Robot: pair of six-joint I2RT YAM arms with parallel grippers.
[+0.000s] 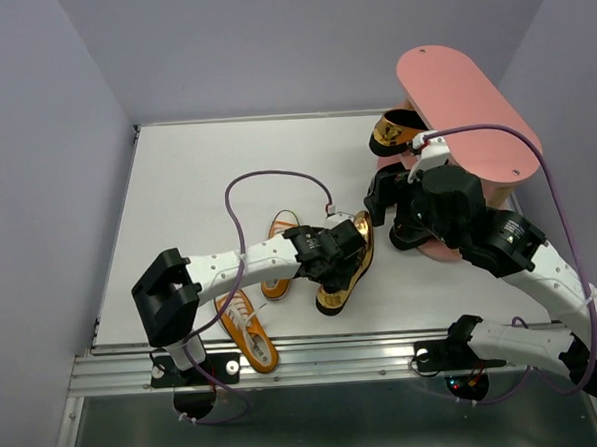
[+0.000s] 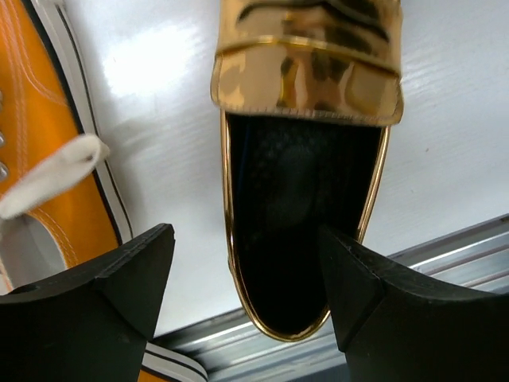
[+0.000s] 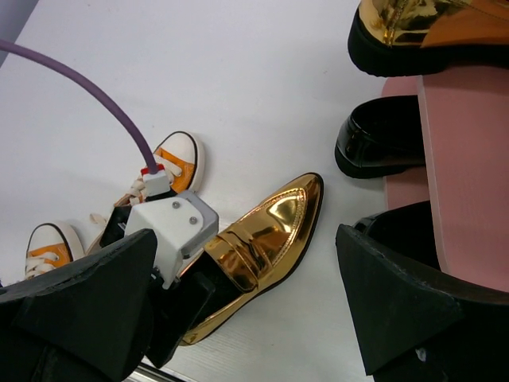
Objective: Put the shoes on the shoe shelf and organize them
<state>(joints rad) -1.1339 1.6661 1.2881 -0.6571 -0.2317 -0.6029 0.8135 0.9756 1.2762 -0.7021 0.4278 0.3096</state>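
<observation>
One gold loafer (image 1: 335, 300) lies on the white table, its toe toward the pink shoe shelf (image 1: 462, 100). My left gripper (image 2: 246, 278) hangs open over its heel opening (image 2: 298, 239), one finger at each side and no grip on it. My right gripper (image 3: 246, 294) stands wide open above the same loafer (image 3: 274, 227), beside the shelf. A second gold loafer (image 1: 398, 130) rests on a shelf board. A glossy black shoe (image 3: 374, 143) sits on the lowest pink board (image 3: 469, 175), and another black shoe (image 3: 398, 231) is partly hidden behind my right finger. Two orange sneakers (image 1: 246, 331) (image 1: 282, 229) lie at the left.
A metal rail (image 1: 316, 358) runs along the table's near edge, just behind the loafer's heel. Grey walls enclose the table on three sides. A purple cable (image 1: 276, 175) loops above the left arm. An orange sneaker (image 2: 48, 159) lies close to the left finger.
</observation>
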